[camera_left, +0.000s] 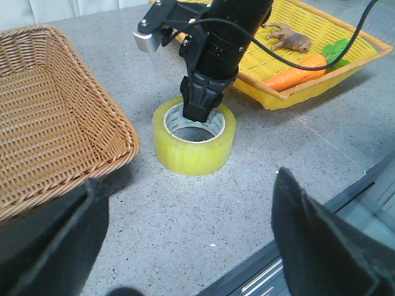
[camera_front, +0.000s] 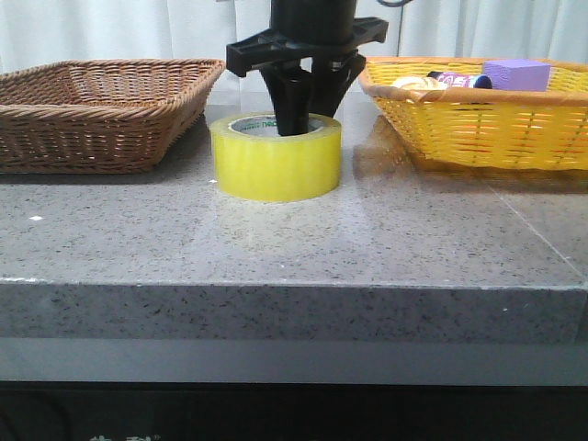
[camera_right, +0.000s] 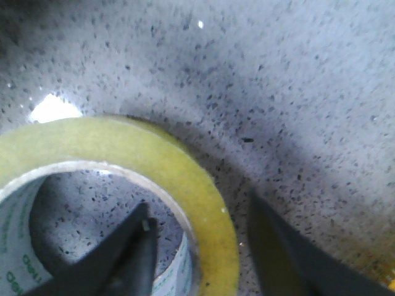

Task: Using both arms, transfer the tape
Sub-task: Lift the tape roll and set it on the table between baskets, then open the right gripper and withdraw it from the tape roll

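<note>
Speckled grey stone forms the counter [camera_front: 303, 248], polished enough to throw soft reflections, with a squared front edge closest to the front camera. One roll of tape [camera_front: 276, 156] stands flat on it, midway between two baskets: a squat cylinder of translucent yellow film wound on a pale core printed with green lettering, its centre hollow.

From above, the right end effector [camera_front: 308, 110] comes straight down onto the roll. Its two tapered black fingers straddle the roll's wall, one finger [camera_right: 133, 250] inside the hollow core and the other outside the yellow wall. A narrow gap shows on either side of the wall in the right wrist view, so the fingers stand parted and not pinched on the tape. A black cable trails from this arm.

The left end effector [camera_left: 185, 246] hovers back from the roll, its two broad black fingers spread wide and holding nothing.

On the robot's left sits one shallow brown wicker basket [camera_front: 92, 110], rectangular, tightly woven. On the right is one yellow woven basket [camera_front: 478, 124]. In it lie a purple block [camera_front: 516, 73], a dark purple tube [camera_front: 459, 80], an orange toy carrot [camera_left: 293, 71], a green leafy piece [camera_left: 339, 49] and a small brown figure [camera_left: 290, 40].

White curtains [camera_front: 110, 28] hang behind the counter.
</note>
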`<state>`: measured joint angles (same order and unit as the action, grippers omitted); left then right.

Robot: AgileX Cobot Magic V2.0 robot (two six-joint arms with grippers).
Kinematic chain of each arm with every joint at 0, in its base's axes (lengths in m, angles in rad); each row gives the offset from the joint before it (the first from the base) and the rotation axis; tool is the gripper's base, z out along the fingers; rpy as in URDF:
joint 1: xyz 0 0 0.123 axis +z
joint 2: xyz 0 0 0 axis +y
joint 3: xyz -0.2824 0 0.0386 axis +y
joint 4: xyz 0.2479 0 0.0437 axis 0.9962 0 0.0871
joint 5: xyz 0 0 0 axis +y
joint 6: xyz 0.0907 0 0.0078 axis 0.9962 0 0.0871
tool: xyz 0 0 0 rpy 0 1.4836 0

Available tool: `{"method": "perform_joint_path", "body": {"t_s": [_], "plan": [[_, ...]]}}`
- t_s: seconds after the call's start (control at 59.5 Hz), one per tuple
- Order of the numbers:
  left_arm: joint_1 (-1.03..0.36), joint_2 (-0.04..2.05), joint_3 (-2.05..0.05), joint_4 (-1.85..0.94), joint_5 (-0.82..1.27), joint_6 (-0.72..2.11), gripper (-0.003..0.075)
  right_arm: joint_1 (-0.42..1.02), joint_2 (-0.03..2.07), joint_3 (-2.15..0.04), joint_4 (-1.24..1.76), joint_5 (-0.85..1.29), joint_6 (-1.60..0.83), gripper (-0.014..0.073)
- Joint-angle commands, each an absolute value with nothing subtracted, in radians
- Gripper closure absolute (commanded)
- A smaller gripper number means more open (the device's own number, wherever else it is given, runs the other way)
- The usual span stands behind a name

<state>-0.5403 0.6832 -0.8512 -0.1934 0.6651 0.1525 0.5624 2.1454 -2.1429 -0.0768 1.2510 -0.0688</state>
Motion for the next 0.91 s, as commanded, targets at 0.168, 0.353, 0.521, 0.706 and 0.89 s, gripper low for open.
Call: {"method": "perform_joint_path", "body": {"t_s": [0.168,0.353,0.521,0.706,0.89], "plan": [[-0.548,0.688,-0.886,-0.211,0.582,0.151,0.0178,0.557,1.955,-2.207,-0.058,1.257,-0.046,0.0139],[-0.548,0.688,-0.886,-0.211,0.582,0.151,0.0178,0.545,1.817,-2.114,0.045,1.176,-0.044,0.0139],[-0.548,0.688,-0.886,-0.211,0.582,0.151,0.0178,0.545,1.670,-1.913,0.078,1.028,-0.044,0.0139],[-0.548,0.688,-0.886,-0.211,0.582,0.151,0.0178,0.545,1.479,-1.626,0.118,0.811,-0.044,0.0139],[-0.548,0.688,-0.886,-0.211,0.582,0.151,0.0178,0.545,1.298,-1.375,0.145,0.664,-0.044,0.0139]]}}
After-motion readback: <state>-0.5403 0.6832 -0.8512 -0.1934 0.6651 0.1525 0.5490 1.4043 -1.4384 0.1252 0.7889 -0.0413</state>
